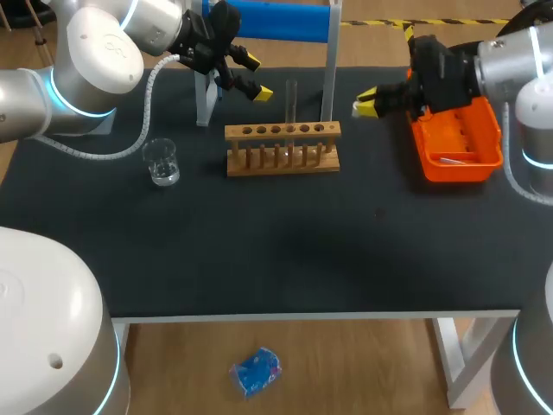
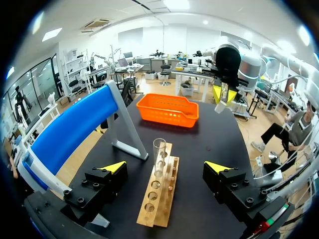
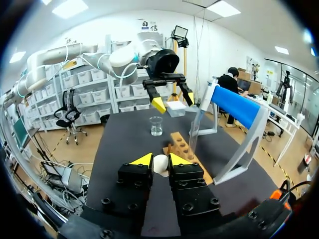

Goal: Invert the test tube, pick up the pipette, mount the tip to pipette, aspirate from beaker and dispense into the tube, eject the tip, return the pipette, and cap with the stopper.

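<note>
**Stopper held in the right tool, tube standing in the rack**

The right tool (image 3: 160,158) is nearly closed, its two yellow-tipped fingers pinching a small white stopper (image 3: 160,164) from both sides. In the head view this tool hangs above the counter (image 1: 285,242), between the wooden rack (image 1: 282,149) and the orange tray (image 1: 458,143). It points toward the rack and is clear of it.

The left tool (image 2: 165,167) is spread wide and has hold of nothing. In its own wrist view the fingers stand well apart on either side of the rack, which runs away from the tool between them. In the head view the tool sits over the counter's far side, just beside the rack's left end and close to the white leg of the blue stand (image 1: 268,19).

The test tube (image 2: 159,155) stands upright in one of the rack's middle holes, open mouth up and uncapped. No finger touches it.

The beaker (image 1: 162,162), clear with a little liquid in the bottom, sits on the counter near the rack's left end, apart from it. The orange tray lies at the counter's right, partly under the right arm, with a pale thing inside that is too small to identify. The blue stand rises behind the rack at the far edge.
</note>
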Robot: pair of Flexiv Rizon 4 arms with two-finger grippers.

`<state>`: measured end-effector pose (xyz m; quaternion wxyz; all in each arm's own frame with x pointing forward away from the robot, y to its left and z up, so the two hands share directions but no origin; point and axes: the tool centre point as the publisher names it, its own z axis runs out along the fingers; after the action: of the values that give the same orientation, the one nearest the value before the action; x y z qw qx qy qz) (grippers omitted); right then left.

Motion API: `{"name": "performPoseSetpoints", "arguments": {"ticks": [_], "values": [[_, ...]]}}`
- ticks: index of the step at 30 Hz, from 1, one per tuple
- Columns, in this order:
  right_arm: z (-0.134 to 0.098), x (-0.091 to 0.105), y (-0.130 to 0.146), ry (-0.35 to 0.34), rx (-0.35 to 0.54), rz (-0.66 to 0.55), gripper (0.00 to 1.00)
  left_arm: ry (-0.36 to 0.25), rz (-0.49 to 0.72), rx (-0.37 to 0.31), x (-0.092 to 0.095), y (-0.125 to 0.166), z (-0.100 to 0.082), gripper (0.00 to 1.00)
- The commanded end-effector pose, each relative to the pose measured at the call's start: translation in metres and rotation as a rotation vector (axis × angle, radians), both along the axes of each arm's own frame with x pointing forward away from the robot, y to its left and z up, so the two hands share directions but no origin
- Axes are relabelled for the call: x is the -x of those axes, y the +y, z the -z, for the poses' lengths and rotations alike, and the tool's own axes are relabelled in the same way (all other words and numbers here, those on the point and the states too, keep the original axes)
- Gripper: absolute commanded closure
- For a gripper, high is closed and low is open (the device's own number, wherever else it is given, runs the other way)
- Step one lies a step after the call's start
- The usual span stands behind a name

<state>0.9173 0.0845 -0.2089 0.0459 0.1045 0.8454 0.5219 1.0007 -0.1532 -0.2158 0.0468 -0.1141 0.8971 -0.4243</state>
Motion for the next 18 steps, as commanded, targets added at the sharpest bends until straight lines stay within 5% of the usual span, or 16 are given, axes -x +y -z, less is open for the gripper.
{"name": "performPoseSetpoints", "arguments": {"ticks": [1, 18], "values": [[-0.003, -0.026, 0.018, 0.026, 0.014, -0.053, 1.00, 0.004, 0.002, -0.004, -0.001, 0.000, -0.001, 0.00], [-0.010, -0.062, 0.068, 0.085, 0.009, -0.142, 1.00, 0.004, 0.002, -0.004, -0.001, 0.000, -0.001, 0.00]]}}
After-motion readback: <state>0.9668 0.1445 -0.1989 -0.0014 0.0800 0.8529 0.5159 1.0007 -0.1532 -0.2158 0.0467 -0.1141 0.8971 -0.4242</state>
